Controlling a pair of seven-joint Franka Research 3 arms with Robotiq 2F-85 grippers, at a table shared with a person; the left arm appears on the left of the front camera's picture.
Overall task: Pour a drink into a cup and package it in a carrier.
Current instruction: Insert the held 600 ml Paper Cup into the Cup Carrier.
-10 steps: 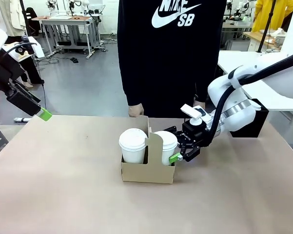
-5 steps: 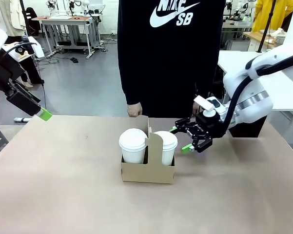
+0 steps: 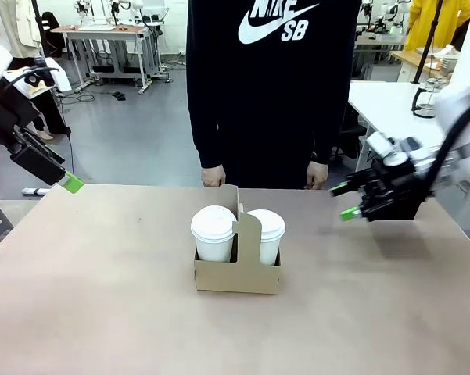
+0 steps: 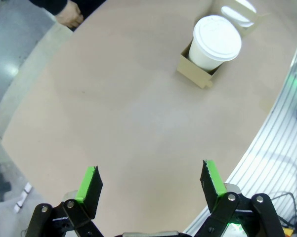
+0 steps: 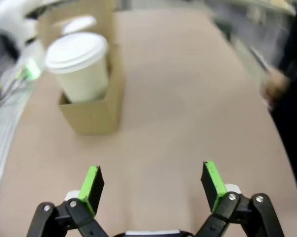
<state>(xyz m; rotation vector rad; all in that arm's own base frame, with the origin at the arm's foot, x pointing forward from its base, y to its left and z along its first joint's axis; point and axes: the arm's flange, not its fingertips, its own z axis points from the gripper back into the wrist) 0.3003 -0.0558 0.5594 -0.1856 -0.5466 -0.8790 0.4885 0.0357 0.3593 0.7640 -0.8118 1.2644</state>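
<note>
Sitting near the middle of the tabletop [image 3: 102, 312], the carrier [image 3: 236, 275] is holding two lidded white cups side by side, one on each side of its upright handle panel. The cup [image 3: 213, 233] on the robot's left is standing in its slot, and the second cup [image 3: 267, 234] is standing in the slot beside it; their lids are hiding any drink inside. The right gripper [image 3: 344, 201] is hanging above the tabletop near its right edge, well apart from the carrier, with its jaws spread wide and nothing between them. The left gripper [image 4: 150, 182] is hovering at the far left corner, its green pads standing wide apart and empty. A person's hands [image 3: 213, 177] are hanging just beyond the far edge.
</note>
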